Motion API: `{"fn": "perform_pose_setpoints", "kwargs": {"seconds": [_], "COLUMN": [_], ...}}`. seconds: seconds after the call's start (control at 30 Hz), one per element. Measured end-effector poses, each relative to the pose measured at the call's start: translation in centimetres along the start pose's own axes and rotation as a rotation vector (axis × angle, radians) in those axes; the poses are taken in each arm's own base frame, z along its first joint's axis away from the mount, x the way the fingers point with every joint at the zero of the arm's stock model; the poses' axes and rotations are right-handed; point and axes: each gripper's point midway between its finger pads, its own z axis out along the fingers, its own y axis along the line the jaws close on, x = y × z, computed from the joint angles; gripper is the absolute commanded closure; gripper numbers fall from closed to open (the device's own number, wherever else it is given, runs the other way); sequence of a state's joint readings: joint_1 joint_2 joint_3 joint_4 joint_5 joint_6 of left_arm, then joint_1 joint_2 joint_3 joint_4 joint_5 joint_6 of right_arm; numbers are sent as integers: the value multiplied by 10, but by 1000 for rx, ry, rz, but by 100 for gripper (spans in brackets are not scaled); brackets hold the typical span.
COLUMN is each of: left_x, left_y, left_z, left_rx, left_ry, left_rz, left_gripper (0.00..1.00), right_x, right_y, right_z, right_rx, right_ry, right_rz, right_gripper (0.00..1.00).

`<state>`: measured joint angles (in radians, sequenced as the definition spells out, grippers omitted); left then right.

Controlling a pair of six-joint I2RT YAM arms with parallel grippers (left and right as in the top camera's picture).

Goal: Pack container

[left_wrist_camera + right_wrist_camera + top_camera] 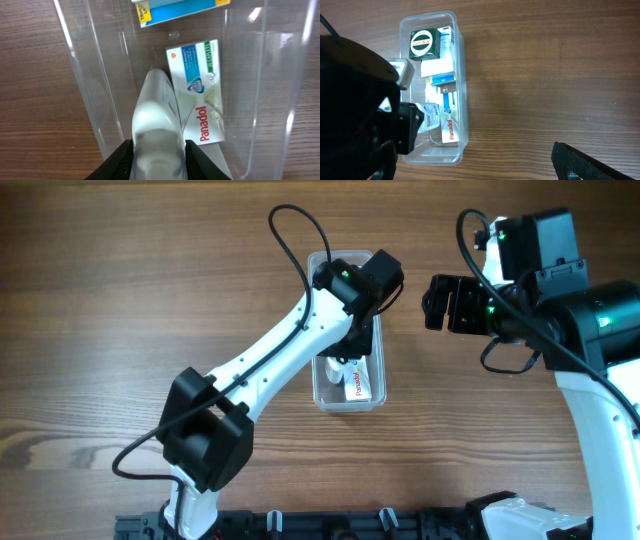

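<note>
Two claws, and they stand differently. My left claw (158, 159) is down inside the container (350, 409), its fingers pressed against both sides of a small white bottle (155, 107) that points along the bin's length. The container is a clear, long, narrow bin lying on the wooden worktop (120, 300), near the middle. Just beside the bottle, flat on the bin's floor, lies a white Panadol box (200, 95); whether the two touch I cannot tell. Beyond that is a blue box (175, 7). From my right wrist I see a green Zam-Buk box (425, 42) at the opposite end of the bin from the Panadol box. My right claw (432, 302) hangs above the worktop to the right of the container, apart from it, jaws spread wide and holding nothing.
</note>
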<state>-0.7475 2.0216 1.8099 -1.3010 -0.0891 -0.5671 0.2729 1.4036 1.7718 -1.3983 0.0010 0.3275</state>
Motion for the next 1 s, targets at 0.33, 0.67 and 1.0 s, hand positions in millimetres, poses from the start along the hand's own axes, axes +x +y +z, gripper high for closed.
{"fn": "perform_pose_setpoints", "kwargs": {"seconds": [0.33,0.67,1.0], "left_x": [-4,-33,26], "left_y": [-3,15,97], "left_z": [5,-17,-210], "left_rx": [11,39,169], "left_ry": [-17,-82,-403], "left_rz": [-8,-4,-67], "left_gripper": [40,0,0], "right_x": [0,0,0], "right_y": [0,0,0], "right_z": [0,0,0], "right_rx": [0,0,0], "right_ry": [0,0,0], "right_rz": [0,0,0], "right_gripper": [0,0,0]}}
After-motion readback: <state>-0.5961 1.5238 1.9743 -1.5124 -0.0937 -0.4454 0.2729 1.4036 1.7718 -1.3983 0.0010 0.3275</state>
